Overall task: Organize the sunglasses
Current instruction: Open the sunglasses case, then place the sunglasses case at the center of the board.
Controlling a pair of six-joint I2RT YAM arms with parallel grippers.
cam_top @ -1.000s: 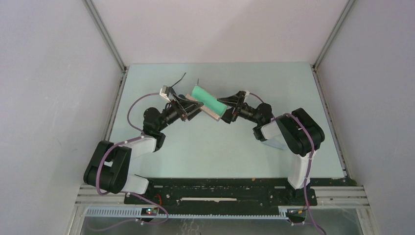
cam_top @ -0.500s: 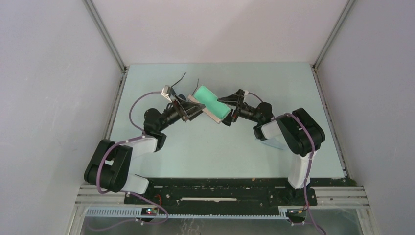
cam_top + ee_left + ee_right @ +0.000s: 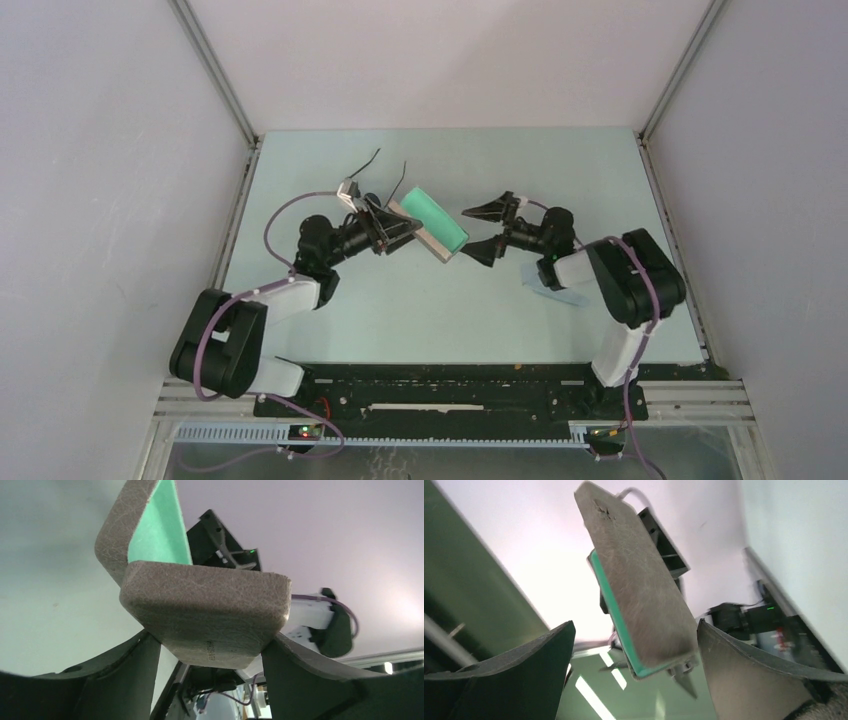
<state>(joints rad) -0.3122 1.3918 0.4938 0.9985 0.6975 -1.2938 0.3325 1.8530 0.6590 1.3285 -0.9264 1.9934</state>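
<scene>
Top external view is showing the left gripper (image 3: 404,229) clamping one end of the grey case (image 3: 436,219). The case is being held at an angle between the two arms, with its green lining facing up. Left wrist view is confirming the grip: both fingers (image 3: 135,675) are pressing against the sides of the case's rounded end. In the same view the lid is standing ajar and exposing the lining. The case is being held up clear of the table (image 3: 450,320).

The right gripper (image 3: 479,231) is standing with its jaws spread wide, just beside the other end of the case and apart from it. Right wrist view is showing the case in the gap between the spread fingers (image 3: 524,665), touching neither.

The sunglasses (image 3: 371,157) are lying on the table on the far side of the left gripper. Only two thin black temple arms are showing; the gripper is hiding the lenses. A light blue cloth (image 3: 556,296) is lying partly under the right arm.
</scene>
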